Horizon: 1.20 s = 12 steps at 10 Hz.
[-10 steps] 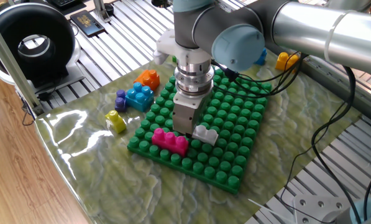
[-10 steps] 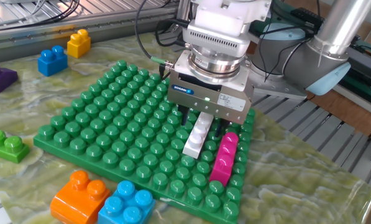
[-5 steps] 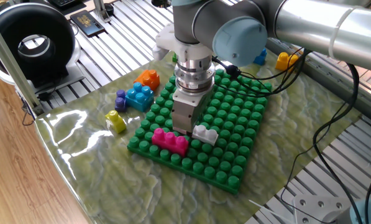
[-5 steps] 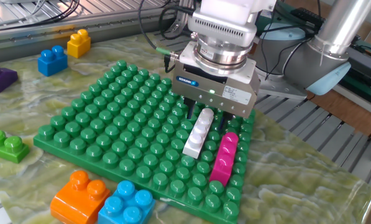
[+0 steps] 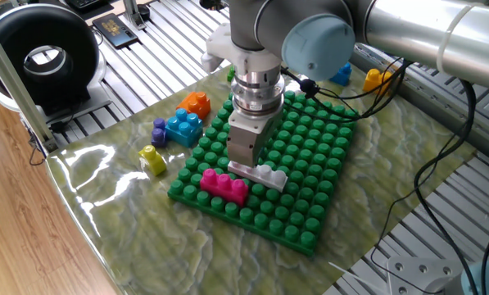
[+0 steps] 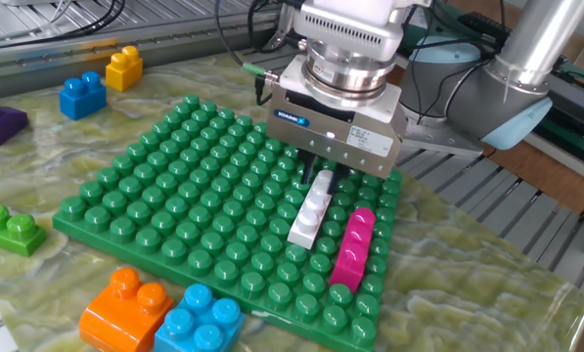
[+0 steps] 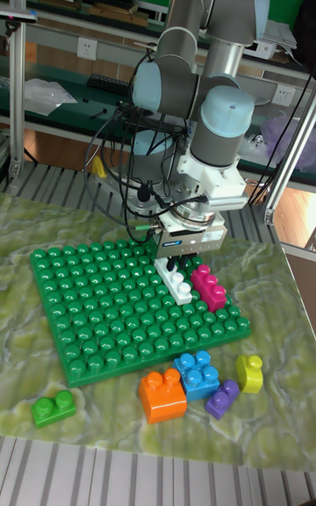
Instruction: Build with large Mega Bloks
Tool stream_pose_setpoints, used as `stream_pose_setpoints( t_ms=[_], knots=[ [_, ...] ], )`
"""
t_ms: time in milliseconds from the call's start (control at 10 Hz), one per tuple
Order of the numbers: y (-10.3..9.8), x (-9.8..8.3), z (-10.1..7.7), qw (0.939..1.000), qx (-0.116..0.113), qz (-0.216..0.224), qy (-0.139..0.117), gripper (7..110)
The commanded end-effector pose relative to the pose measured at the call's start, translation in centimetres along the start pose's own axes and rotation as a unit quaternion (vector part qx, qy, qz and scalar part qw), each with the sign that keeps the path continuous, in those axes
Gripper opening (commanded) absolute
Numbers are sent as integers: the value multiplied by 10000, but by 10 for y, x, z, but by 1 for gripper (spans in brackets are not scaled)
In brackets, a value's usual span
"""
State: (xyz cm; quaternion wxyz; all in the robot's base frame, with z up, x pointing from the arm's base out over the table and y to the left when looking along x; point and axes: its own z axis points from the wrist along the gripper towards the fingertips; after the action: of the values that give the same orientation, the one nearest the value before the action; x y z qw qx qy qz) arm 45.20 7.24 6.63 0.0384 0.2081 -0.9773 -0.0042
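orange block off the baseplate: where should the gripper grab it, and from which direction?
Come straight down on the orange block and pinch its two flat side walls below the studs. It sits upright on the mat, studs up, so the top is lumpy and the walls give parallel faces. The blue block looks pressed against one side; probably close on the faces running away from it, which look free.

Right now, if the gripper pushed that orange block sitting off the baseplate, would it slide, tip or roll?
The orange block looks squat and flat-sided, so it would probably slide, not roll. It rests loose on the glossy mat, not on the green baseplate's studs, so little likely holds it. It touches the light blue block, which may get nudged too.
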Motion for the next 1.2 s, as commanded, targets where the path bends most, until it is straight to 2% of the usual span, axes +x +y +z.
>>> stream_pose_setpoints(
  t_ms=[0, 100, 300, 1100],
  knots=[
    [-1, -13, 1, 9998, -20, -33, -182, 22],
    [2, -17, 6, 9998, -32, -11, -212, 7],
    [4, -18, 12, 9997, 17, 30, -232, 7],
    [5, -12, 13, 9998, -28, -10, -202, 7]
  ],
)
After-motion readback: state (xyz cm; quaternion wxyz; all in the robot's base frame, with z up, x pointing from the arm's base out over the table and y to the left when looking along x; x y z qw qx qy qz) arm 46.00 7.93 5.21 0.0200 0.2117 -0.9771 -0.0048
